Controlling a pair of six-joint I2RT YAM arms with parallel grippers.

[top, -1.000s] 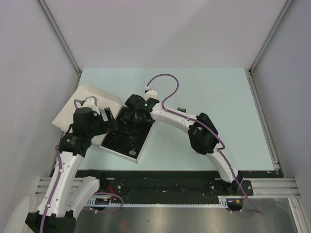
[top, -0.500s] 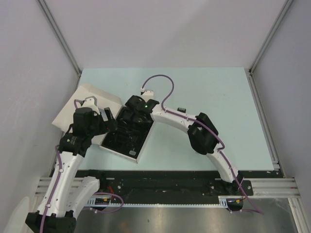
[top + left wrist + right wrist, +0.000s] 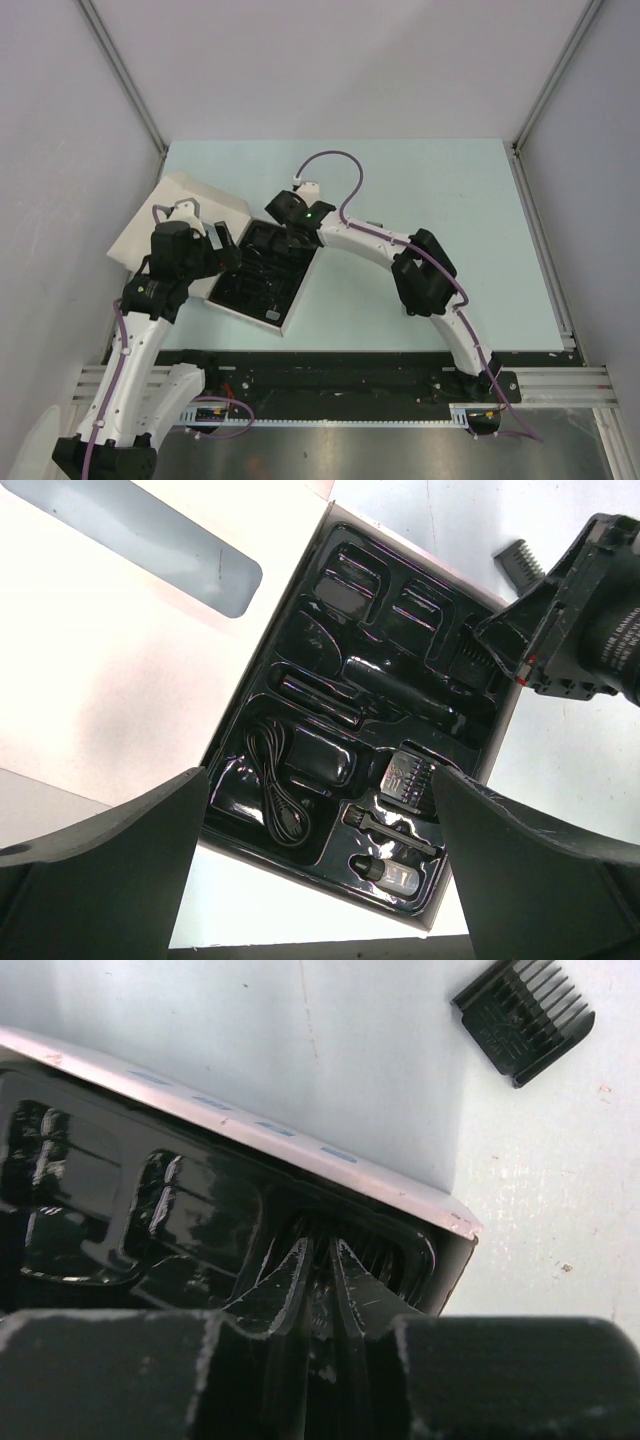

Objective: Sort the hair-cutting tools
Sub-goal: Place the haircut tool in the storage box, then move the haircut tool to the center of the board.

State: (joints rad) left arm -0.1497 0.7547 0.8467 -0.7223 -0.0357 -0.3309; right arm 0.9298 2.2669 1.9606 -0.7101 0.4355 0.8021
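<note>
The black tray point(image 3: 470, 875) lies in its white box below my open left gripper point(image 3: 320, 865). In it I see the slim clipper point(image 3: 400, 685), the coiled cable point(image 3: 275, 790), a tiny brush point(image 3: 395, 827) and a comb guard point(image 3: 405, 775). My right gripper point(image 3: 322, 1260) reaches into the tray's far right corner pocket. Its fingers are pinched nearly together on a dark comb guard point(image 3: 478, 650) there. Another comb guard point(image 3: 525, 1015) lies loose on the table just beyond the box, and it also shows from above point(image 3: 373, 224).
The box's white lid point(image 3: 175, 205) lies open to the left against the side wall. A small clear bottle point(image 3: 395, 877) sits in the tray's near corner. Pale green table point(image 3: 450, 200) stretches to the right of the box.
My right gripper has closed inside the tray's corner pocket and turned slightly. The left arm has stayed still.
</note>
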